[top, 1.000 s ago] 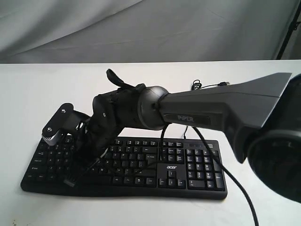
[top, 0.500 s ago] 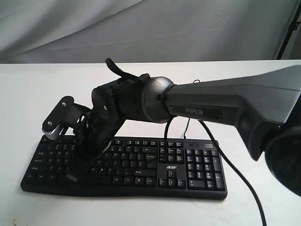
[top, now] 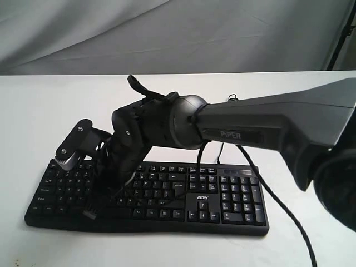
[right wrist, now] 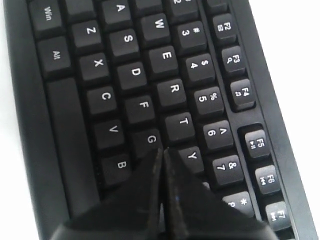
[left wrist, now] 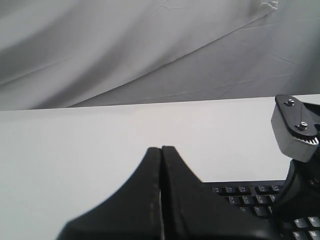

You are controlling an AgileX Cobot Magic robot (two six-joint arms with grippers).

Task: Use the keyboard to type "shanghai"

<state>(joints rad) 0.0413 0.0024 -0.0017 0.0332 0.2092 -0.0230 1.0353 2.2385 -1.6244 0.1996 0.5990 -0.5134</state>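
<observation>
Keyboard [top: 222,194] lies along the counter's [top: 44,111] near edge, and the right claw [right wrist: 161,152], pinched closed, hangs beside the G key [right wrist: 151,140]. Slight drift could strike a neighbouring letter. The left claw [left wrist: 161,150] is closed too.

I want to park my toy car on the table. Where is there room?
Best spot: the bare white table on the left, between the keyboard and the grey cloth. The strip in front of the keyboard is thin. Over the letter keys it is crowded: the right pincer hangs there.
</observation>
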